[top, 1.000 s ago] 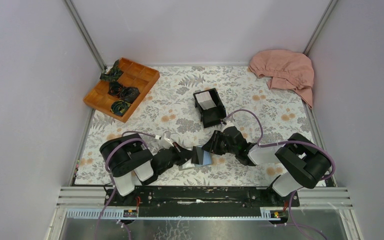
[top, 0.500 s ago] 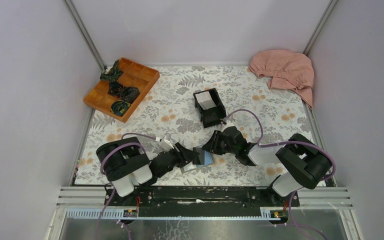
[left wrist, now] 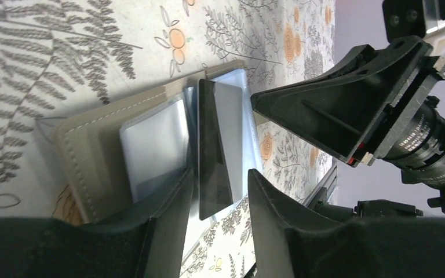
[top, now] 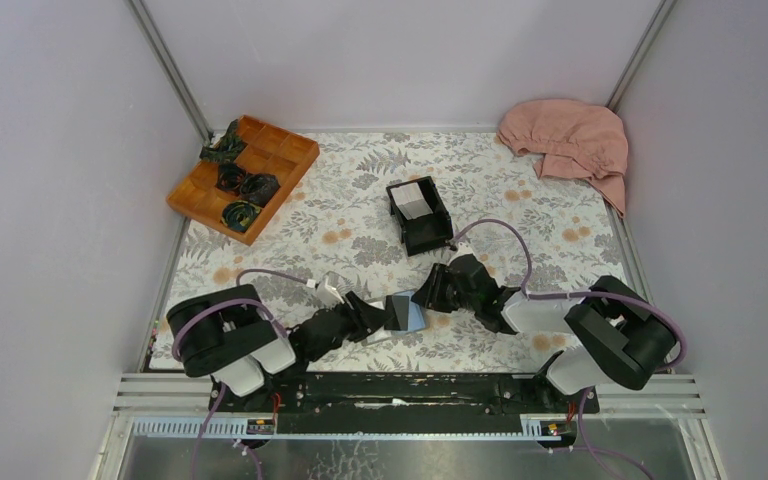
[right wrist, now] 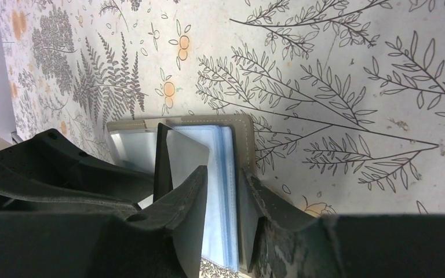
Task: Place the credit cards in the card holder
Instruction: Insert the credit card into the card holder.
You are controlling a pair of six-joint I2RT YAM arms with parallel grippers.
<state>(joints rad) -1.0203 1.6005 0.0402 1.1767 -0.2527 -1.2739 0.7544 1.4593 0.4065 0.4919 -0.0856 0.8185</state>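
Near edge of the counter (top: pixel 360 180), about midway along it: your two grippers face each other over the card holder (top: pixel 403 314). It lies open and flat on the floral surface, grey cover down. Your left gripper (left wrist: pixel 220 174) is on its left side, fingers apart, and a dark leaf (left wrist: pixel 208 145) of the holder stands upright in the gap. You can't tell from here whether either finger presses on it. Your right gripper (right wrist: pixel 222 174) is on the other side, fingers part open over the edge of the blue sleeves (right wrist: pixel 223 191), not yet pinching that half.

Further out, mid-counter, there's the black box (top: pixel 422 232), open on top, with the white credit cards (top: pixel 415 203) lying inside it, well apart from the holder. Far left corner: an orange tray (top: pixel 285 150) with dark bundles in several compartments. Far right corner: a crumpled pink cloth (top: pixel 570 138).
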